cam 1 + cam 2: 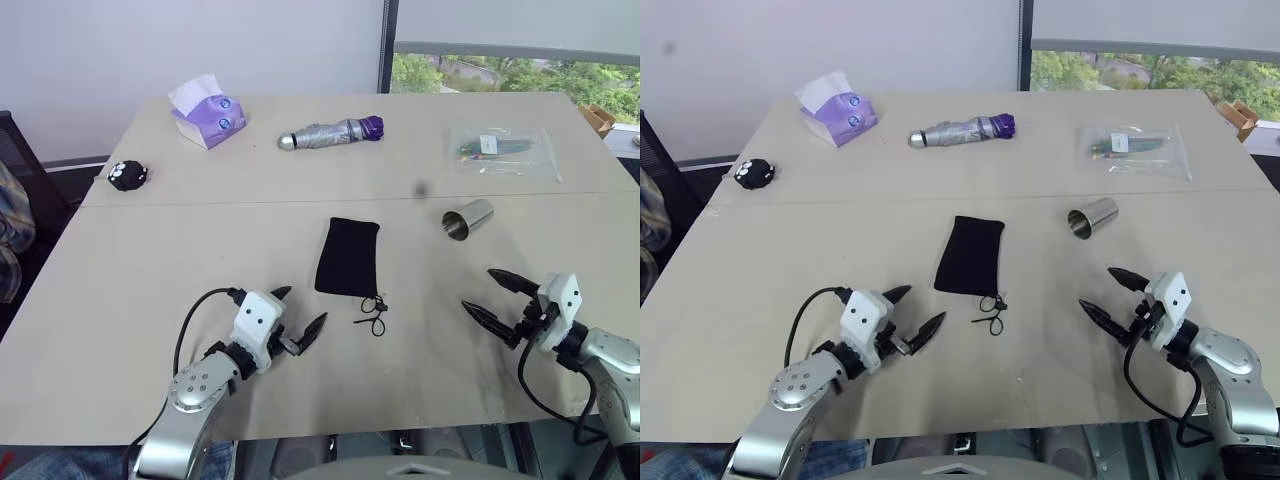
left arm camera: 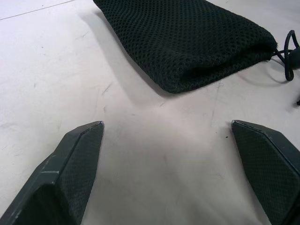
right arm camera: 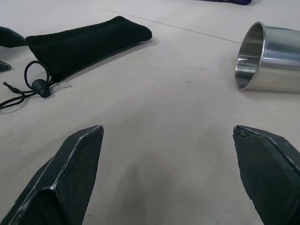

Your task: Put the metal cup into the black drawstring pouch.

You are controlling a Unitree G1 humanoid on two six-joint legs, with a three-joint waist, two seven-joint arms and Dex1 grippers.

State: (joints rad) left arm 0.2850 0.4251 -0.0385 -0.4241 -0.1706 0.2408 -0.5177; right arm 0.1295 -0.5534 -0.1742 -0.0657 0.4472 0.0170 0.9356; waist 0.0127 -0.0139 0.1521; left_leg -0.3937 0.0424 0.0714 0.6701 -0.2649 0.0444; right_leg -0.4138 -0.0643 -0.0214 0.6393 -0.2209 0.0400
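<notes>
Both pincers hover spread wide and empty over the pale tabletop (image 1: 130,300): the left gripper (image 1: 298,318) just short of the black drawstring pouch (image 1: 347,256), the right gripper (image 1: 492,296) nearer the metal cup (image 1: 468,220), which lies on its side well right of the pouch. The right wrist view catches the cup's open mouth and the pouch's cord toggle; the left wrist view shows the pouch's mesh weave, its far end cut off. Farther back lie a folded umbrella (image 1: 332,133), tissue pack (image 1: 208,112), plastic bag (image 1: 500,150) with unclear contents, and a window beyond.
</notes>
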